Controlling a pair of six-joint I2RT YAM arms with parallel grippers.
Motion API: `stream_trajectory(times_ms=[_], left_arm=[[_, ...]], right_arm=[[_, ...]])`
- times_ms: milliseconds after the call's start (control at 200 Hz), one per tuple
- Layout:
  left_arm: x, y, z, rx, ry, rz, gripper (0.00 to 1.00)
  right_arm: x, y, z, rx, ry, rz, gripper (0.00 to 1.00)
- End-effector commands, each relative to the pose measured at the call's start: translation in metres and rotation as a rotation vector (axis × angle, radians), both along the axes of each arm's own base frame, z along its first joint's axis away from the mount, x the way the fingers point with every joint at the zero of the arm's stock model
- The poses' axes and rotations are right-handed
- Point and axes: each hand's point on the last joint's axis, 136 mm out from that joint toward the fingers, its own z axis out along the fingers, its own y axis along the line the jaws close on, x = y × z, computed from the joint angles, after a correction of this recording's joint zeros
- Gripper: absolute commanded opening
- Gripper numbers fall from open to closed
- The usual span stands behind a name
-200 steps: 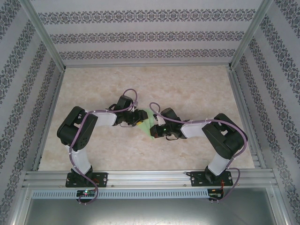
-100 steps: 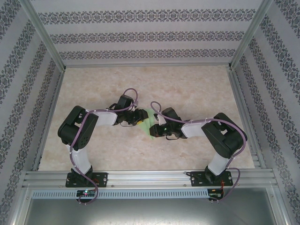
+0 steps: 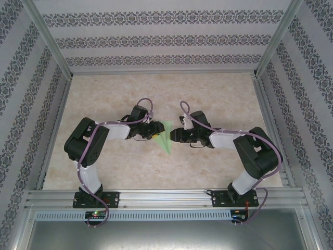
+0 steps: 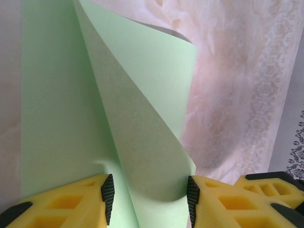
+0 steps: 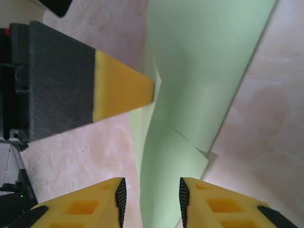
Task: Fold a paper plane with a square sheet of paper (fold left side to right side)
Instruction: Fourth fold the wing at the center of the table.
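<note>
The marbled surface (image 3: 218, 99) carries the folded paper plane (image 3: 165, 139) midway between the two arms. The left hand (image 4: 147, 194) stands half open with the paper's raised flap between its fingers, probably steadying the fold. The right hand (image 5: 152, 199) stands partly open astride the paper's edge, apparently gripping nothing.

Left claw (image 4: 148, 197) straddles curled green paper (image 4: 142, 118).
</note>
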Motion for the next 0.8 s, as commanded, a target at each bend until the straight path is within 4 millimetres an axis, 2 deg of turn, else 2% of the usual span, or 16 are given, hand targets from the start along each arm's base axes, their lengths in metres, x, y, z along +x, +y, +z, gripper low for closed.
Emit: stream_trajectory(times_ms=[0, 125, 285, 794], left_arm=[[-0.008, 0.006, -0.023, 0.070, 0.054, 0.013, 0.48], [-0.009, 0.006, -0.023, 0.071, 0.055, 0.013, 0.48], [-0.008, 0.006, -0.023, 0.070, 0.055, 0.013, 0.48], [-0.008, 0.005, -0.022, 0.068, 0.053, 0.011, 0.48]], right_arm=[[0.002, 0.009, 0.000, 0.002, 0.025, 0.023, 0.37], [-0.001, 0.016, -0.011, -0.019, 0.046, 0.036, 0.38], [0.005, 0.021, -0.012, -0.014, 0.053, 0.032, 0.38], [-0.008, 0.039, -0.028, -0.031, 0.091, 0.083, 0.36]])
